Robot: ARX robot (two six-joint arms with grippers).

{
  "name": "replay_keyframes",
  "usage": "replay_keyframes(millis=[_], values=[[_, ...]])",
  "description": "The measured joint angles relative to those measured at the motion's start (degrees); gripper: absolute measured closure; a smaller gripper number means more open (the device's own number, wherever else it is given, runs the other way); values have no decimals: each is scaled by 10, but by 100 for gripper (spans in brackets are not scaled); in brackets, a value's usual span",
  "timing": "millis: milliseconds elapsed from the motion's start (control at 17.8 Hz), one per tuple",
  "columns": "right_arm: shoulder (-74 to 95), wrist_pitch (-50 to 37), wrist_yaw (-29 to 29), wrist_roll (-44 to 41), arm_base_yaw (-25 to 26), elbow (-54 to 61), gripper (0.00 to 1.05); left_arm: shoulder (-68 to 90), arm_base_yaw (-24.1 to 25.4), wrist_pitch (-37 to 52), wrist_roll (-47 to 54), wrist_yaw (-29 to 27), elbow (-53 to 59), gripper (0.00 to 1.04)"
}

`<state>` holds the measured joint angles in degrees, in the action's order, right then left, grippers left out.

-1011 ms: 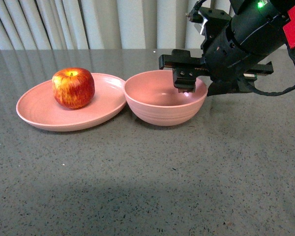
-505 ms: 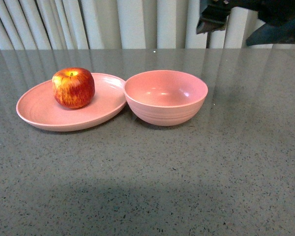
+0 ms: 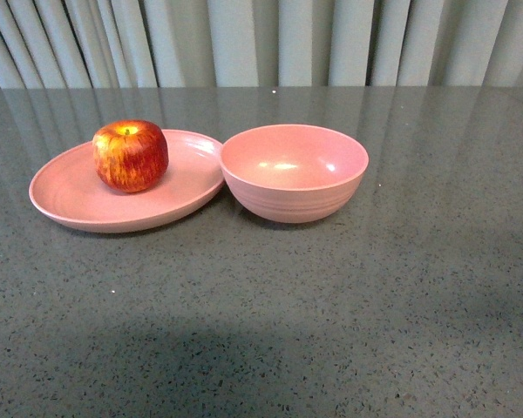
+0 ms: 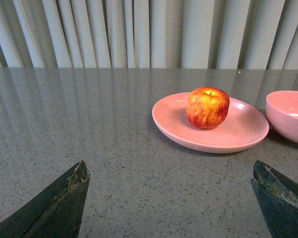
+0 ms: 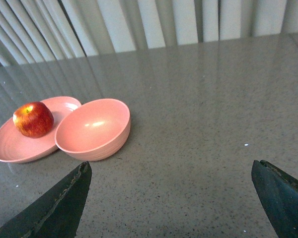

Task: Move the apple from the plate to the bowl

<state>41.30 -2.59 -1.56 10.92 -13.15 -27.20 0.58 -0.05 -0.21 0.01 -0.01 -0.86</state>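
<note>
Right claw [image 5: 170, 166] withdrawn; speckled tabletop [image 3: 331, 305], curtains [image 3: 244, 43].

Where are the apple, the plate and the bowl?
apple [image 3: 130, 157], front view, middle of its red side.
plate [image 3: 70, 196], front view, bare floor left of the apple.
bowl [image 3: 288, 207], front view, ridged outer wall.

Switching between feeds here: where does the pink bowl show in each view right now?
Front view: the bowl sits mid-picture, empty, just right of the plate.
Left wrist view: only part of the bowl shows, cut off by the picture's edge, beside the plate.
Right wrist view: the bowl shows whole, beside the plate.
Shared landmark: the apple on the plate, seen in all three views.
</note>
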Motion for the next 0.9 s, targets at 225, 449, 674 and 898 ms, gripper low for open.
replay_keyframes(millis=[225, 449, 674, 898], values=[[-182, 78, 46, 0, -7, 48, 7, 0, 0, 0, 0, 0, 0, 7], [-342, 43, 37, -78, 111, 176, 39, 0, 0, 0, 0, 0, 0, 7], [-367, 37, 16, -98, 132, 223, 81, 0, 0, 0, 0, 0, 0, 7], [-385, 31, 16, -105, 132, 242, 103, 0, 0, 0, 0, 0, 0, 7]])
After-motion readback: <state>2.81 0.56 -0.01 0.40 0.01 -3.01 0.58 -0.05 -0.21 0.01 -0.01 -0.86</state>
